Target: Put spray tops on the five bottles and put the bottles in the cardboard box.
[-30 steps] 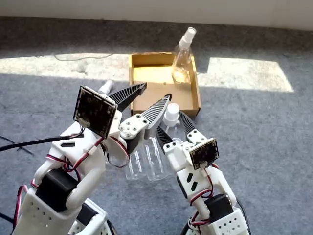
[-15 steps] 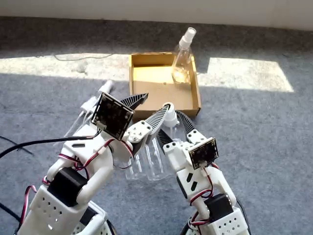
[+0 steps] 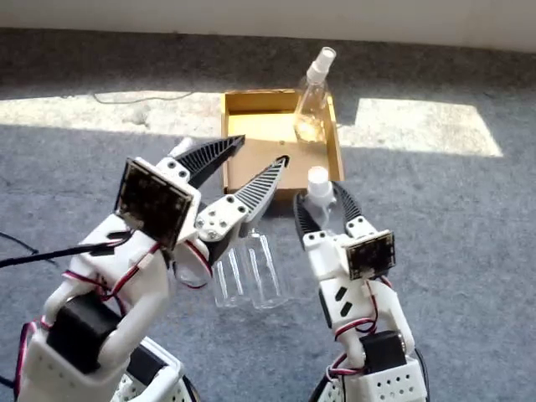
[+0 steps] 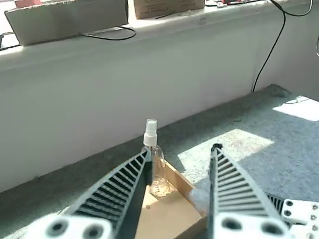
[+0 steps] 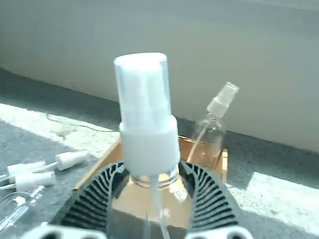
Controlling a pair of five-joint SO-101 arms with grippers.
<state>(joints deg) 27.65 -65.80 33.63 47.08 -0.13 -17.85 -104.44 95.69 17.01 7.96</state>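
Grey carpet (image 3: 452, 268): in the high view it carries two white arms and a brown open cardboard box (image 3: 337, 163) lying in a sunlit strip.
Left gripper (image 3: 264, 149): in the high view the arm is raised and bent. The black ribbed fingers are spread wide and grasp nothing, hanging over the box's near wall.
Right gripper (image 3: 322, 209): in the high view the arm stands upright just beside the box's near right corner. Its fingers are clenched on the held bottle (image 3: 318, 186), a clear plastic bottle with a white spray top, kept upright.
Boxed bottle (image 3: 311, 109): one clear capped bottle stands upright in the box's far right corner.
Lying bottles (image 3: 247, 272): two clear plastic bottles lie side by side on the carpet between the arms.
Left wrist view: the left gripper (image 4: 181, 151) has its fingers apart. Between them the boxed bottle (image 4: 152, 164) stands in a corner of the cardboard box (image 4: 187, 191).
Right wrist view: the right gripper (image 5: 152, 172) clamps the held bottle (image 5: 147, 124) at the neck, just under its top. The boxed bottle (image 5: 212, 127) stands beyond, inside the cardboard box (image 5: 223, 162). Three loose spray tops (image 5: 70, 158), white with thin tubes, lie on the carpet near the box.
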